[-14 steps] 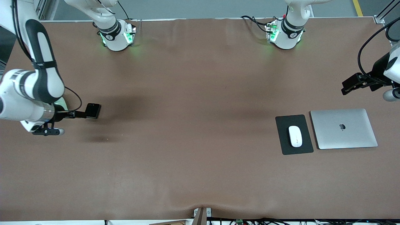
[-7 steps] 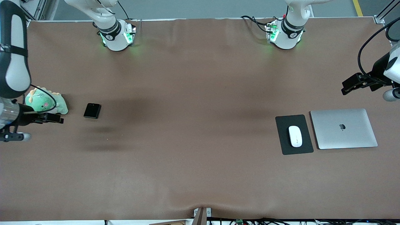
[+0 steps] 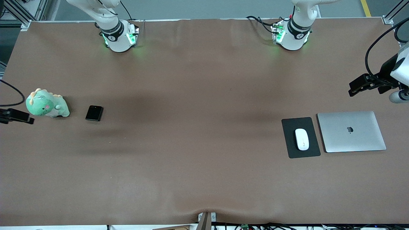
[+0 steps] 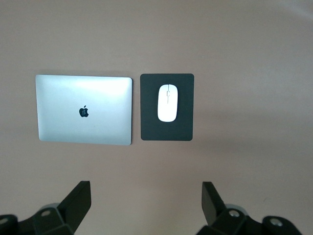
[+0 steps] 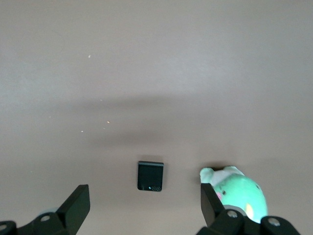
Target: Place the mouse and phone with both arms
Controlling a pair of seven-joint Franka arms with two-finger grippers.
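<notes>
Both deliveries apparently done: small glossy white oval mouse [image 3: 302, 139] centred on its black rectangular pad [image 3: 290, 145] beside the closed silver laptop [image 3: 351, 131], small black glossy phone [image 3: 94, 113] flat on the brown surface [image 3: 198, 127] beside the green plush toy [image 3: 47, 104], left gripper [image 4: 146, 205] and right gripper [image 5: 145, 205] up at their own ends, jaws released and empty.

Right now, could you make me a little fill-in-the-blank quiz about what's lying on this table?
1. The white mouse lies on a black ____.
2. Beside that pad lies a closed silver ____.
3. The small black phone lies beside a green plush ____.
4. Both claws, left claw and right claw, are ____ and hold nothing.

Missing words: pad; laptop; toy; open
</notes>
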